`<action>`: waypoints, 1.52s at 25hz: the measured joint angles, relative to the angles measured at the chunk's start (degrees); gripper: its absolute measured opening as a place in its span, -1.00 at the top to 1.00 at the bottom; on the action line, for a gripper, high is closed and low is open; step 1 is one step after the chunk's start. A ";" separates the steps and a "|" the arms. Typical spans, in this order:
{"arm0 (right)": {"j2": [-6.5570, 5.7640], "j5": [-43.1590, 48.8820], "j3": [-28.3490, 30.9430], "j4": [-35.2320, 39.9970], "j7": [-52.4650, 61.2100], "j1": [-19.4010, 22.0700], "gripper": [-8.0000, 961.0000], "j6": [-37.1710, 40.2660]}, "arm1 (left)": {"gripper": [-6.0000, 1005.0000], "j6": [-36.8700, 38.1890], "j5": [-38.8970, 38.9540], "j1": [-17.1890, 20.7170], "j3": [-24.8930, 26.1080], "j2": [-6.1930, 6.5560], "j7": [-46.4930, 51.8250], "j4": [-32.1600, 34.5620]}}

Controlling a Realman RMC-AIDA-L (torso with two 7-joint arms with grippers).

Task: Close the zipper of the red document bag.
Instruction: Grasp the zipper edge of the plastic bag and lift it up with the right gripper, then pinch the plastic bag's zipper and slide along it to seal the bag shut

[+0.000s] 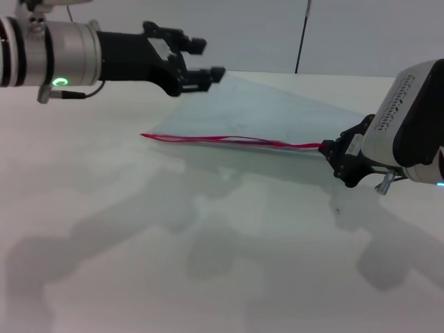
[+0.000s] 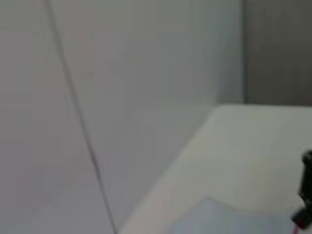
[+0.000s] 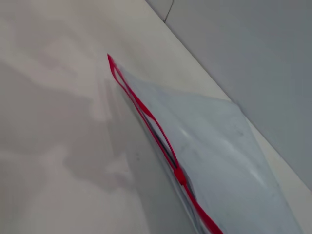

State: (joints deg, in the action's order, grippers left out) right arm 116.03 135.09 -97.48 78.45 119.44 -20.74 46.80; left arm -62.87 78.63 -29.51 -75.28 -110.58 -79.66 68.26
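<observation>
The translucent pale blue-grey document bag point(image 1: 257, 111) was near the white table's point(image 1: 139, 243) far edge, its thin red zipper point(image 1: 229, 141) gaping. The right gripper point(image 1: 334, 154) pinched the zipper's end; the left gripper point(image 1: 201, 59) hovered spread over the bag's far corner.

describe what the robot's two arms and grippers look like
The left arm is a silver metal cylinder with a glowing green ring light and a thin cable, ending in a black gripper. The right arm has a white perforated shell and a black gripper.

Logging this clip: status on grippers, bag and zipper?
Left gripper open, above bag's far corner. Right gripper at zipper end, grip unclear. Bag's zipper edge raised off table, zipper gaping. Nothing blocking.
</observation>
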 joint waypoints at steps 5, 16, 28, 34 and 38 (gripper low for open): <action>0.07 0.00 0.02 4.49 0.01 1.73 0.95 2.26 | -0.15 -4.86 -5.17 -3.17 -0.03 0.01 1.22 -0.73; 0.16 -0.44 0.08 6.63 0.21 2.05 0.95 4.18 | -0.15 -9.81 -17.60 -9.87 -1.03 -1.27 5.91 -0.21; 0.10 -0.53 1.61 6.79 0.66 0.89 0.95 6.26 | -0.15 -13.27 -23.11 -15.01 -2.50 -2.42 7.37 0.63; 0.07 -0.54 1.61 7.27 0.77 0.72 0.95 6.38 | -0.15 -13.37 -29.99 -16.47 -2.88 -5.19 7.43 0.77; 0.07 -0.54 1.54 7.32 0.79 0.57 0.95 6.39 | -0.15 -12.45 -30.40 -16.59 -5.06 -5.39 7.20 0.77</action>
State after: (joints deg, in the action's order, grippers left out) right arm 116.10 134.55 -95.94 85.77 120.23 -20.17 53.18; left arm -75.31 48.22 -46.10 -80.33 -115.98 -72.46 69.03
